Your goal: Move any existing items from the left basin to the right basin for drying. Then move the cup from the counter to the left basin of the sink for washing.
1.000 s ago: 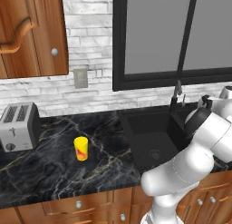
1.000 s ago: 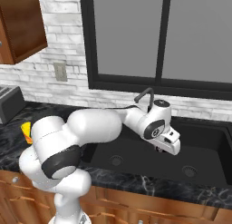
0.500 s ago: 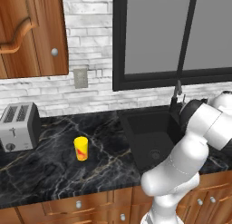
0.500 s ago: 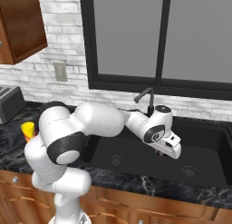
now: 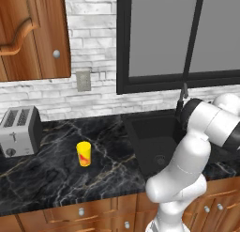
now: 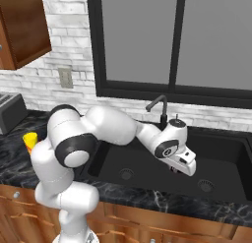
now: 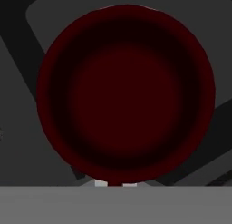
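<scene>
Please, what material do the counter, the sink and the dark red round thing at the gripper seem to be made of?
Counter: polished black marble, judging by white and golden veins. Sink: matte black, perhaps composite or coated metal; no shine. Dark red round thing: smooth, dull, bowl-like hollow; ceramic or plastic, cannot tell which.

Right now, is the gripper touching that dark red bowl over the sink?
Touching: in the hand view the dark red bowl sits right at the gripper, its rim pinched between shut fingertips.
</scene>
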Available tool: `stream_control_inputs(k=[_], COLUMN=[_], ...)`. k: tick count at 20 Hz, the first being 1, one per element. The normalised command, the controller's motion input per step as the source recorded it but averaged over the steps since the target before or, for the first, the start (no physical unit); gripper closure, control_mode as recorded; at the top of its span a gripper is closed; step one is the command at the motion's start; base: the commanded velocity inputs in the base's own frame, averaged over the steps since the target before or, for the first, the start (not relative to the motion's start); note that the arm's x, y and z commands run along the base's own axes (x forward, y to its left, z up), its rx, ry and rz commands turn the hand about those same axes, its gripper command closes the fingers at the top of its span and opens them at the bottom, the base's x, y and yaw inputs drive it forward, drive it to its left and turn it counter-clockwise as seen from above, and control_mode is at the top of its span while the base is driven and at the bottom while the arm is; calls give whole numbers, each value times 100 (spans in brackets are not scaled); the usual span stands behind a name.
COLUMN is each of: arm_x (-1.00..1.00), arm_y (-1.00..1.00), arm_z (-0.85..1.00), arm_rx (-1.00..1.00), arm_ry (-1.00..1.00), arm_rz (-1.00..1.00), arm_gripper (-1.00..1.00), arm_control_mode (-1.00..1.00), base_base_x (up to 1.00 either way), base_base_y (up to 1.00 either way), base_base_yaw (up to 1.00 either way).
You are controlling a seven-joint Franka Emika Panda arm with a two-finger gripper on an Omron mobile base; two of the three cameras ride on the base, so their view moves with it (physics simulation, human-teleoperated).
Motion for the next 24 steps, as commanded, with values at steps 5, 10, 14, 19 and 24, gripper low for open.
stream_control_inputs(k=[5,10,14,19,24], arm_x=[0,0,0,0,0], arm_y=[0,0,0,0,0], arm_z=[-20,-16,-16,-20,-21], arm_rx=[0,0,0,0,0], arm_ry=[0,0,0,0,0], arm_rz=[0,0,0,0,1], arm_gripper=[100,100,100,100,100], arm_control_mode=[-100,-100,-100,-100,-100], base_base_x=[0,0,0,0,0], base_base_y=[0,0,0,0,0], base_base_yaw=[0,0,0,0,0])
